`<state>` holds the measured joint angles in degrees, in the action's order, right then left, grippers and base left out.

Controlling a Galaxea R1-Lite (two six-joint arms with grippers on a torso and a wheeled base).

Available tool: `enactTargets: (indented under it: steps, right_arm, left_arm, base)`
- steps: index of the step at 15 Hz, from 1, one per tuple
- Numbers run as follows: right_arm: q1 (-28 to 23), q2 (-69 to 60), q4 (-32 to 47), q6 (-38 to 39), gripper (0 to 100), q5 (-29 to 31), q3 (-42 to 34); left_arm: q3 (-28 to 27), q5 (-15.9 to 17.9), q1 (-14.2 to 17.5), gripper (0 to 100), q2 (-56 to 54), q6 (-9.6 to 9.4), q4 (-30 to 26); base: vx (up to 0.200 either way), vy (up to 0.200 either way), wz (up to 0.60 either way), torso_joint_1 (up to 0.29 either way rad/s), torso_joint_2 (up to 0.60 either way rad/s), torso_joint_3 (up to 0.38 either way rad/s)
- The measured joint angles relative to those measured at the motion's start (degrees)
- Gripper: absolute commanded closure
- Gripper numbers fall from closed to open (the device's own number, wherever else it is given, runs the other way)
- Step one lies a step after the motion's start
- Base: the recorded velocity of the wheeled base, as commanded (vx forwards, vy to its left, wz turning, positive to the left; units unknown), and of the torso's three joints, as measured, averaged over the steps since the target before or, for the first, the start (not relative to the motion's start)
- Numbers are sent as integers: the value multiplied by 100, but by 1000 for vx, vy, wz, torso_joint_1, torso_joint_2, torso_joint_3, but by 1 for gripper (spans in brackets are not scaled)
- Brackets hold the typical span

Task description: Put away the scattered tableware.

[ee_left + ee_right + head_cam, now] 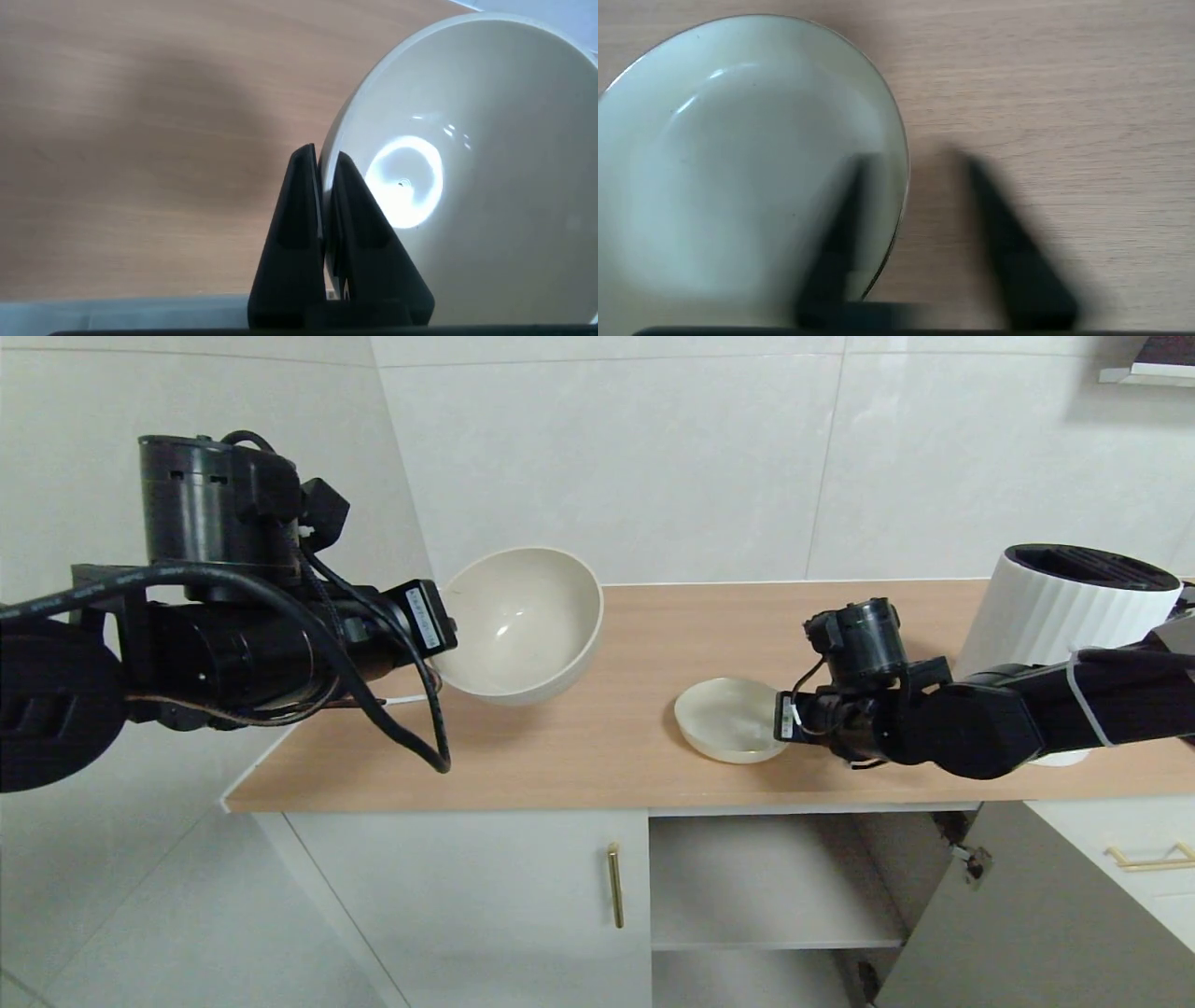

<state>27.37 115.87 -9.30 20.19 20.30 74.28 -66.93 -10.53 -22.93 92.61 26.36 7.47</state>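
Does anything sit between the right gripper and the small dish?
Nothing visible. The right gripper is open, its fingers astride the rim of the small dish on the countertop: one over the dish, one outside it.

Bright, even light; glare spot inside the bowl (467,159), soft shadows.

You're looking at a light wood-grain countertop (597,756) that runs left to right, with a wall of large glossy white tiles (672,457) behind it. A second tiled wall (65,457) meets it at the far left corner. Under the counter, a closed white cabinet door (467,896) with a slim vertical brass handle (613,885) sits to the left of an open compartment with a white shelf (766,933). That compartment's door (1008,924) hangs open on the right. Farther right is a white drawer front (1111,821) with a horizontal brass handle (1154,859).
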Motion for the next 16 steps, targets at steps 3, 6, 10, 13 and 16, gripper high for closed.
enactTargets:
  steps: [3,6,10,13,16]
  right_arm:
    - [5,2,-9,22,100,-24,4]
    - [38,-262,99,91,100,-29,-96]
    - [256,-1301,930,135,100,-174,-507]
    - [567,-2039,1509,512,100,-232,-905]
    - [926,-2497,1520,723,100,-155,-1576]
  left_arm:
    - [6,0,0,100,-28,7,-1]
    - [249,11,-41,100,-177,-46,60]
    - [951,60,-267,100,-618,-386,207]
    - [1458,101,-407,100,-986,-529,251]
    - [1597,104,-471,100,-1185,-536,262]
  base:
    - [0,0,0,0,0,0]
    - [0,0,0,0,0,0]
    - [0,0,0,0,0,0]
    - [0,0,0,0,0,0]
    - [0,0,0,0,0,0]
